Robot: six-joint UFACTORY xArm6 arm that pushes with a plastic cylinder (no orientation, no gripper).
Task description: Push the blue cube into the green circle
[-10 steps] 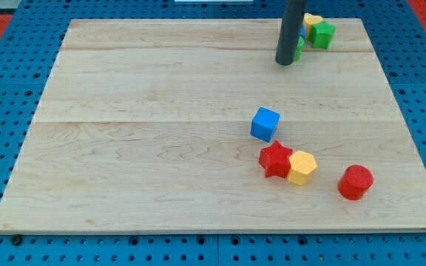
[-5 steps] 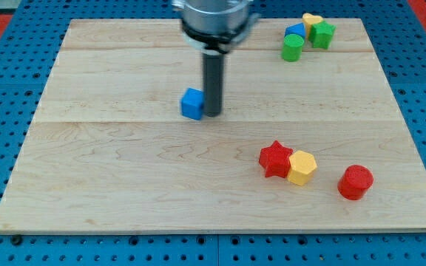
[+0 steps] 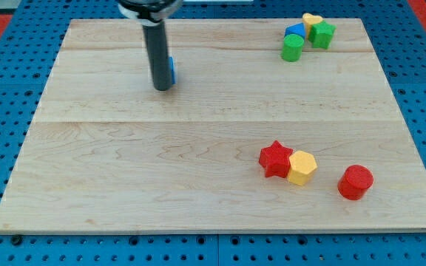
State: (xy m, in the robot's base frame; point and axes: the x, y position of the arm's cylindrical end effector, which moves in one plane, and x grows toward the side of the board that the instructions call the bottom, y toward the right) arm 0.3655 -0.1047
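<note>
The blue cube (image 3: pixel 171 70) sits on the wooden board (image 3: pixel 124 162) at the upper left of centre, mostly hidden behind my rod. My tip (image 3: pixel 162 88) rests on the board against the cube's left front side. The green circle (image 3: pixel 292 49), a green cylinder, stands near the view's top right, far to the right of the cube and my tip.
Beside the green circle are a blue block (image 3: pixel 296 31), a yellow block (image 3: pixel 313 21) and a green star (image 3: pixel 322 34). At lower right lie a red star (image 3: pixel 275 159), a yellow hexagon (image 3: pixel 302 168) and a red cylinder (image 3: pixel 356 182).
The blue cube has moved from the board's centre-right up and to the left. My tip went from beside the green circle to the cube, and now stands on the cube's left.
</note>
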